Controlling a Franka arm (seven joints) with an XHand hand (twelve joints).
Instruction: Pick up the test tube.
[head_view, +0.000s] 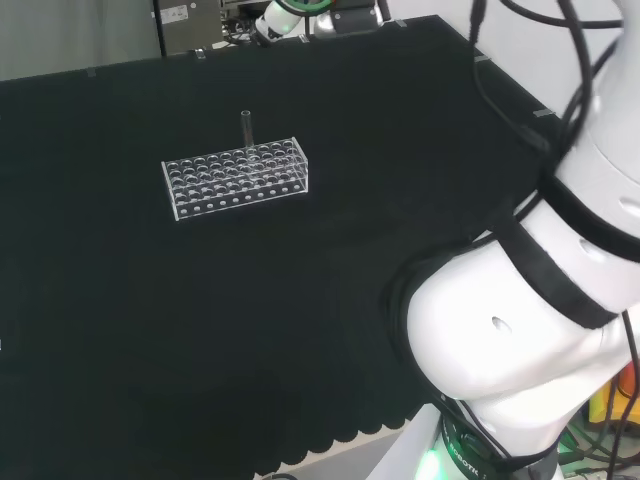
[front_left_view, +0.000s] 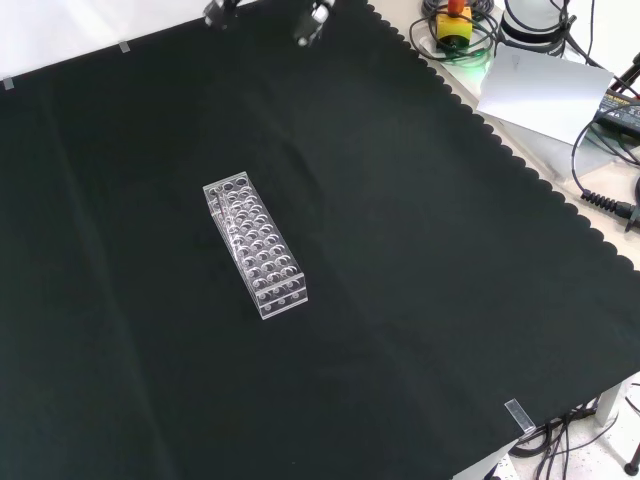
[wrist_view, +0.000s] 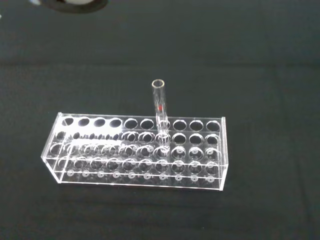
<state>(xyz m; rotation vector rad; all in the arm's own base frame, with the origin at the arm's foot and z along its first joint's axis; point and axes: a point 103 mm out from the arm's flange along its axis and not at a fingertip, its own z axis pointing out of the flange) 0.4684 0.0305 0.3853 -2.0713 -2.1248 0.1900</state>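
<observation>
1. Standing upright in a clear rack (wrist_view: 140, 150), the test tube (wrist_view: 160, 107) you are after is a thin, clear glass tube with an open round mouth, and it is carrying a small red mark partway down its side.
2. You are seeing it rise well above the rack's top plate in the wrist view, seated in a hole in one of the rows away from the camera, a little past the middle of the rack's length.
3. In the head view the test tube (head_view: 246, 130) is sticking up from the far edge of the rack (head_view: 235, 178), which is lying on the black cloth (head_view: 200, 330) toward the view's upper left.
4. In the front view the rack (front_left_view: 256, 245) is sitting near the middle of the cloth (front_left_view: 430, 300), set at a slant, and the tube is too faint there for you to pick out clearly.
5. You are looking at the arm's white links (head_view: 520, 330) bulking at the right of the head view, well apart from the rack.
6. Dark and pale parts are showing at the front view's top edge, too little for you to tell how the fingers are standing.
</observation>
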